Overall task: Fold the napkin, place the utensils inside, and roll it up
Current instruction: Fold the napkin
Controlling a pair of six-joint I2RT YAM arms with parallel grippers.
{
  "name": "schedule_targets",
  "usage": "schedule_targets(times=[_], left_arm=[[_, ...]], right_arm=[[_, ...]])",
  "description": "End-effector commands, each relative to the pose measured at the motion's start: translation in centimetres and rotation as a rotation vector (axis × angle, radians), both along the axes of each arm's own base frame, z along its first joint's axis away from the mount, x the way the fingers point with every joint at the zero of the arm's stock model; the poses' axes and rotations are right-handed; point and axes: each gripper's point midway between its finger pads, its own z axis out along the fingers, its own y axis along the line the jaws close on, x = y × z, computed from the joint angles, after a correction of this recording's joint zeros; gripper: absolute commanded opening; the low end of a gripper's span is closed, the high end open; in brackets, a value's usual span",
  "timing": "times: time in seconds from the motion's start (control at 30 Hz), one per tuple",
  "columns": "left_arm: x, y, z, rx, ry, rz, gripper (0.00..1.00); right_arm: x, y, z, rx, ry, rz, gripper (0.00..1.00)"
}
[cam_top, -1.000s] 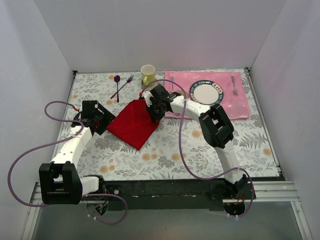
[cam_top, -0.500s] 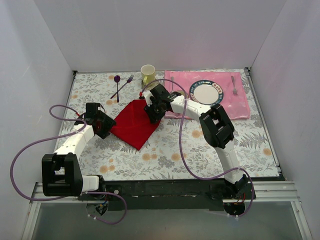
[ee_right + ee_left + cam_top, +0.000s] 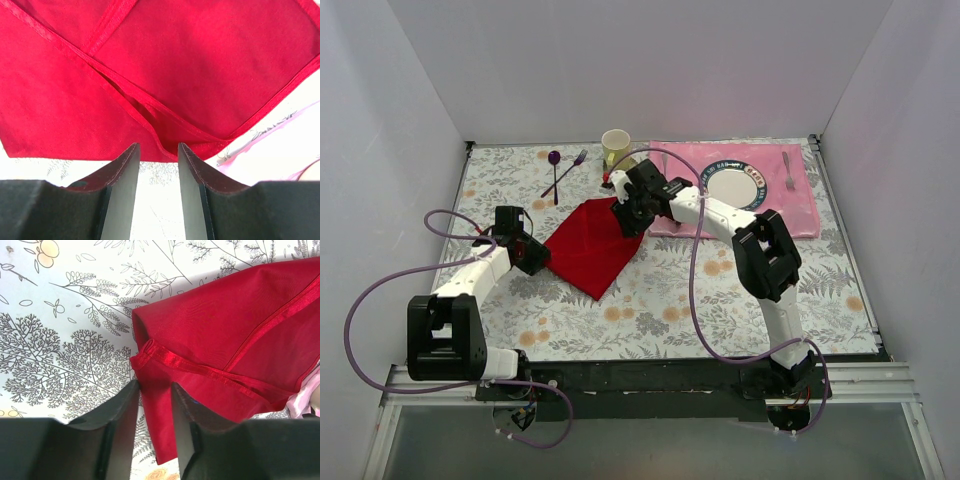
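The red napkin (image 3: pixel 588 250) lies folded flat on the counter (image 3: pixel 650 310), stretched between the two arms. Its left corner meets the left tool (image 3: pixel 154 387), and its far right edge sits under the right tool (image 3: pixel 157 147). Both tools hang with jaws a little apart, hem showing in each gap, gripping nothing.

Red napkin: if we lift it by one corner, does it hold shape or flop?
Likely floppy: the red napkin lies in soft folded layers with a puckered hem near the left gripper. Probably light; it lies flat and thin on the table. A corner lift would likely undo the fold.
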Motion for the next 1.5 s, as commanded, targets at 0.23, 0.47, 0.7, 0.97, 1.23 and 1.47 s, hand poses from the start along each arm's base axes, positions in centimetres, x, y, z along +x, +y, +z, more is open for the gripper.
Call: schedule_targets(times=[0.23, 0.47, 0.7, 0.97, 1.23, 1.47], left_arm=[[0.1, 0.1, -0.1, 0.009, -0.018, -0.030, 0.20], [1.3, -0.9, 3.2, -0.027, -0.146, -0.084, 0.00], [3.1, -2.6, 7.0, -0.085, -0.264, -0.170, 0.00], [4.8, -2.6, 5.6, -0.082, -0.240, -0.176, 0.00], [3.8, -0.4, 2.4, 0.018, -0.168, -0.099, 0.00], [3.2, 1.2, 0.8, 0.085, -0.143, -0.045, 0.00]], right_arm=[[0.0, -0.5, 3.6, 0.058, -0.057, -0.010, 0.45], [-0.1, -0.7, 4.9, 0.075, -0.082, -0.015, 0.45], [0.1, -0.8, 4.4, 0.068, -0.082, -0.023, 0.45], [-0.3, -0.5, 3.3, 0.087, -0.043, -0.019, 0.45], [-1.0, 0.6, 3.2, 0.134, 0.015, -0.004, 0.45], [-2.3, 2.6, 2.4, 0.196, 0.102, 0.047, 0.44]])
